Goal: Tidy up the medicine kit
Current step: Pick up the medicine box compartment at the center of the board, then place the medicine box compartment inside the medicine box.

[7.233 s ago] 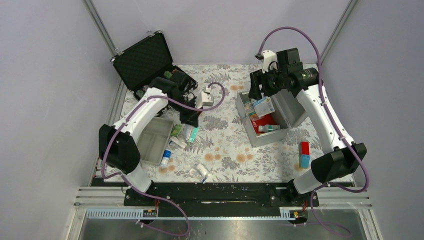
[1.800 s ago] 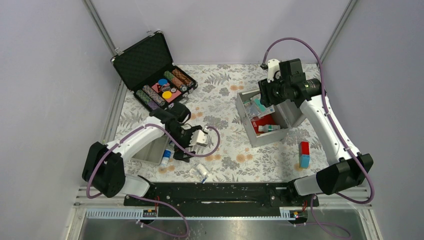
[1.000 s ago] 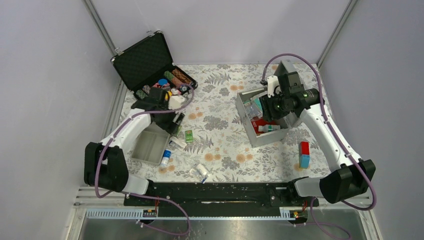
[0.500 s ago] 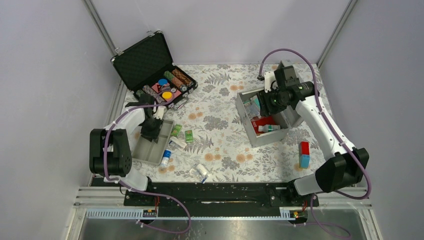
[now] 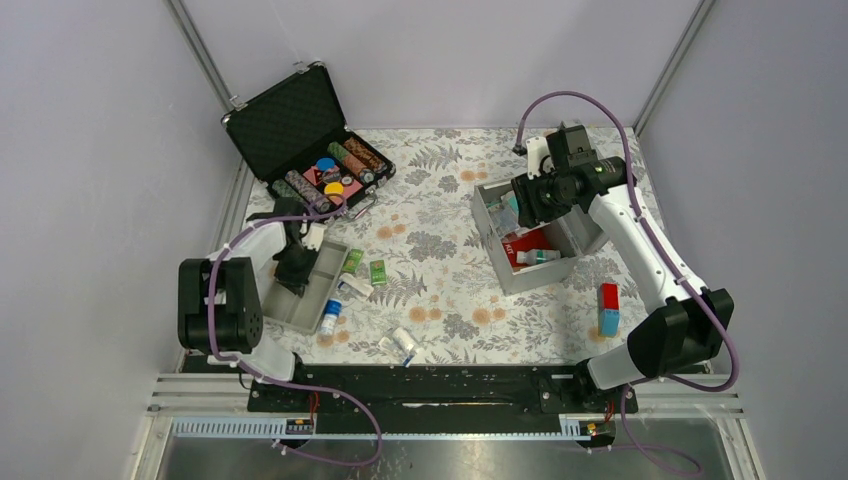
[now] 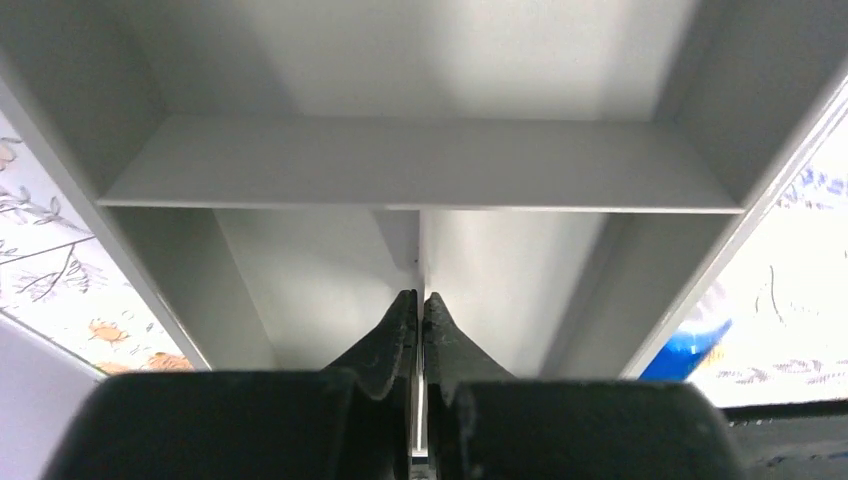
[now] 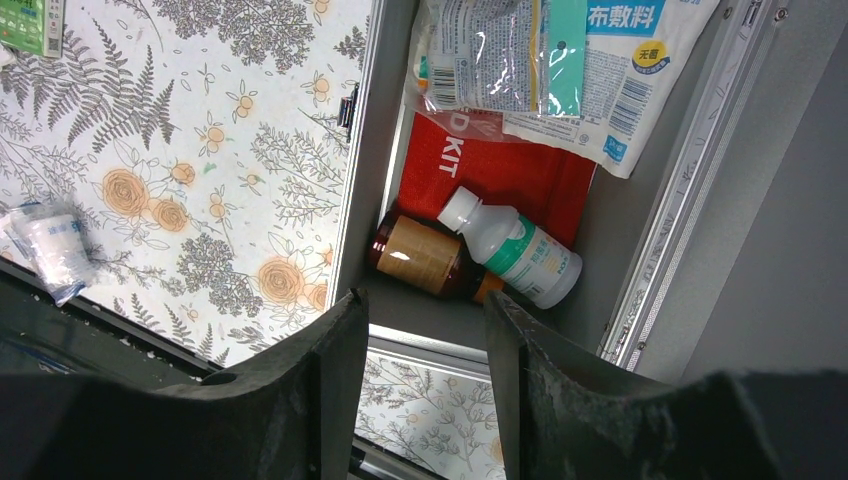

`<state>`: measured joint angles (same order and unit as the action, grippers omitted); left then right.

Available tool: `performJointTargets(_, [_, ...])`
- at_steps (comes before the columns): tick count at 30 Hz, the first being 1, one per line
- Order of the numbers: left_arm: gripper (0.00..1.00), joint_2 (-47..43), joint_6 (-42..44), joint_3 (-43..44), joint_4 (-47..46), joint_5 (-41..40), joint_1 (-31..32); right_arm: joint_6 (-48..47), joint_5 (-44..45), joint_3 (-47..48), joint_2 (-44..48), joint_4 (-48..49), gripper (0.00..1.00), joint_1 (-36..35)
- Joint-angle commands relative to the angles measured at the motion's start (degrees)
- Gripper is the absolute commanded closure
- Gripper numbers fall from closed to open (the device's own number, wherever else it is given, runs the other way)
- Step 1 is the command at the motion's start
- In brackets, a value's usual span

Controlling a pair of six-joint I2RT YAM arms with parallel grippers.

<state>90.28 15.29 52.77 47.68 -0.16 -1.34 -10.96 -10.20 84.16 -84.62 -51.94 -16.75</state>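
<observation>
The medicine kit [image 5: 530,274] is a silver-grey metal box at the right, with its lid open. In the right wrist view the medicine kit [image 7: 372,150] holds a red first-aid pouch [image 7: 500,170], a brown bottle [image 7: 420,255], a white bottle with a green label [image 7: 520,255] and plastic packets [image 7: 560,60]. My right gripper [image 7: 425,300] is open and empty above the inside of the kit, and also shows in the top view [image 5: 528,200]. My left gripper [image 6: 420,296] is shut on the thin middle divider of a grey tray [image 6: 420,160]. From above it [image 5: 293,268] sits in that tray [image 5: 325,272].
An open black case of coloured chips [image 5: 325,175] stands at the back left. Two green packets [image 5: 378,271], a blue-capped bottle [image 5: 330,318] and wrapped white packets [image 5: 400,343] lie beside the tray. A red and blue box [image 5: 608,308] stands at the front right.
My left gripper came from beside the black case down into the grey tray and shut on its divider. My right gripper still hangs open over the kit.
</observation>
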Motion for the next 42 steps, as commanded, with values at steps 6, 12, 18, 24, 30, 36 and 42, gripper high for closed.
performJointTargets(6, [1.00,-11.3,10.0,15.9,12.8,6.0,0.4,-3.6,0.9,3.8,3.2,-1.9,0.47,-0.1])
performJointTargets(12, [1.00,-0.7,3.6,39.4,16.4,11.7,8.3,-1.5,6.8,8.2,5.4,-2.3,0.47,-0.1])
performJointTargets(18, [1.00,11.9,-10.7,58.4,15.1,19.9,18.3,3.9,18.7,12.9,8.6,-1.4,0.49,0.1])
performJointTargets(24, [1.00,18.0,-31.0,63.7,4.6,29.0,26.1,5.6,34.4,12.0,10.3,-1.4,0.48,0.3])
performJointTargets(30, [1.00,22.7,-48.6,66.5,-11.9,30.8,30.8,4.0,37.4,7.3,12.0,1.2,0.48,1.7])
performJointTargets(36, [1.00,25.1,-69.9,65.1,-21.3,23.4,35.9,3.2,39.3,6.9,12.1,1.7,0.48,3.6])
performJointTargets(42, [1.00,28.1,-76.2,69.6,-21.7,15.0,43.1,3.8,38.7,6.8,13.3,1.3,0.48,4.7])
